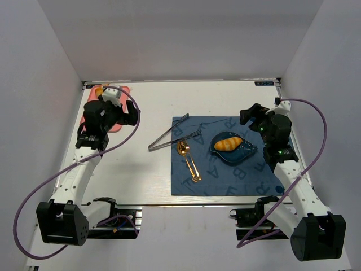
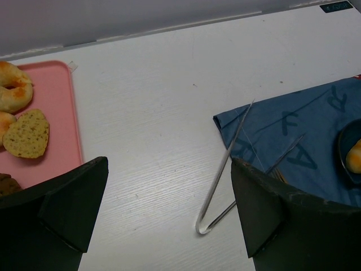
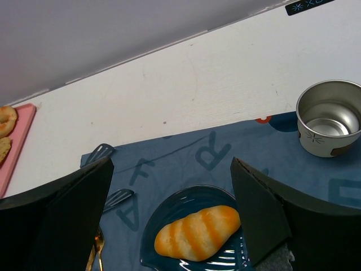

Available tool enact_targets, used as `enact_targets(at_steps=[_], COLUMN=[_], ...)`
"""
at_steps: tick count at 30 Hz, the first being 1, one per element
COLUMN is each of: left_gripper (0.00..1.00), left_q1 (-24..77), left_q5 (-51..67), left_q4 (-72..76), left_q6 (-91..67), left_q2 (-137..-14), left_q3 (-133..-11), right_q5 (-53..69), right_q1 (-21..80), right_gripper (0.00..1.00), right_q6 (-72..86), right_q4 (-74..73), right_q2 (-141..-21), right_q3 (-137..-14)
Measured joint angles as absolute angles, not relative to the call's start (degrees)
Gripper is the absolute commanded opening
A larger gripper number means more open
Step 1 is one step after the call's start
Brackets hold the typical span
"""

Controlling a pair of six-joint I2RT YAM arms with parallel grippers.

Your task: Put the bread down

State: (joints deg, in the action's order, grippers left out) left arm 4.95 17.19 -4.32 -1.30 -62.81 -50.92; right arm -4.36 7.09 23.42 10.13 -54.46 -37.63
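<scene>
The bread (image 1: 228, 144), a small oval golden-orange roll, lies in the blue dish (image 1: 243, 154) on the blue cloth; it also shows in the right wrist view (image 3: 198, 232), lying on the dish (image 3: 172, 212). My right gripper (image 1: 250, 116) is open and empty, above and behind the dish. My left gripper (image 1: 125, 116) is open and empty, near the pink tray (image 1: 117, 125) at the far left. In the left wrist view the bread's end (image 2: 355, 157) shows at the right edge.
Metal tongs (image 1: 169, 135) lie across the cloth's left edge, also in the left wrist view (image 2: 225, 169). A gold spoon (image 1: 189, 160) lies on the cloth (image 1: 225, 180). The pink tray (image 2: 56, 141) holds buns and a bread slice. A metal cup (image 3: 329, 117) stands right of the dish.
</scene>
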Motion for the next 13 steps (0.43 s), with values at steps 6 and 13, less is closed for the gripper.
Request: enact_targets(at_steps=[6, 13], left_gripper=[0.99, 0.99], left_q1=[4.99, 4.99], left_q5=[17.08, 17.02], left_q4=[-3.88, -3.73], left_q6=[-1.34, -1.34], left_q2=[-62.13, -62.04], left_q3=[-49.19, -49.12], right_q5=[-4.16, -2.81], right_q1=[7.09, 7.09], right_gripper=[0.90, 0.90], right_q6=[24.49, 24.49], right_q4=[10.87, 10.87], right_q2=[-54.78, -56.27], right_q3=[-37.63, -37.74])
